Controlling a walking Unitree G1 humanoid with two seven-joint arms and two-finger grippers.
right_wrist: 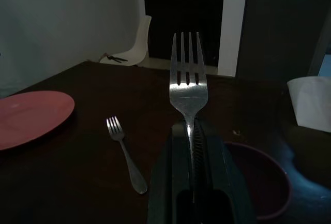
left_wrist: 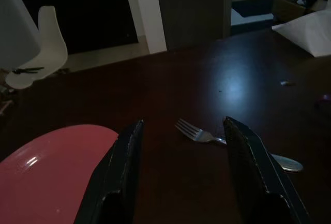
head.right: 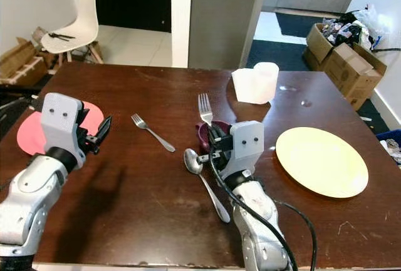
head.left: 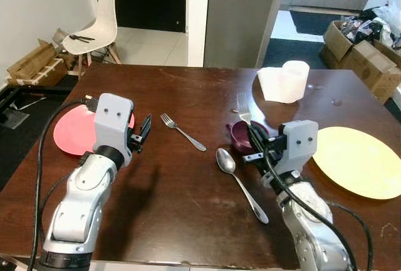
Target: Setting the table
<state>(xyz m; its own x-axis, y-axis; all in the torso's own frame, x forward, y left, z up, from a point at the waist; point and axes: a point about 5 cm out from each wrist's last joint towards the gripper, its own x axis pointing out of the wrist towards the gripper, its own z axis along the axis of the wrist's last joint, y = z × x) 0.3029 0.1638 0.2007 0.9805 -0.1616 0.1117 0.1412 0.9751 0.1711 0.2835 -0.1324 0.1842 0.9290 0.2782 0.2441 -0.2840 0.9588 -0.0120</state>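
1. Your right tool (head.right: 211, 138) is clenched on a big fork (right_wrist: 188, 83). The fork's prongs point up and away from you, over the worktop (head.left: 188, 208).
2. A small dark red bowl (right_wrist: 258, 182) sits on the worktop just beside that tool.
3. A spoon (head.left: 240, 183) lies on the worktop near the bowl, on its left side, with its handle pointing toward you.
4. A second, smaller fork (head.left: 182, 131) lies flat on the worktop between your two tools.
5. Your left tool (head.left: 143, 132) hangs above the worktop with its two fingers (left_wrist: 121, 177) spread wide, grasping nothing.
6. A pink plate (head.left: 70, 130) lies on the worktop near the left edge, right by that tool.
7. A yellow plate (head.right: 321, 160) lies on the right side of the worktop, to the right of your right tool.
8. White paper and a white roll (head.left: 285, 82) sit at the far side of the worktop.
9. A white chair (head.left: 94, 25) stands on the floor past the worktop.
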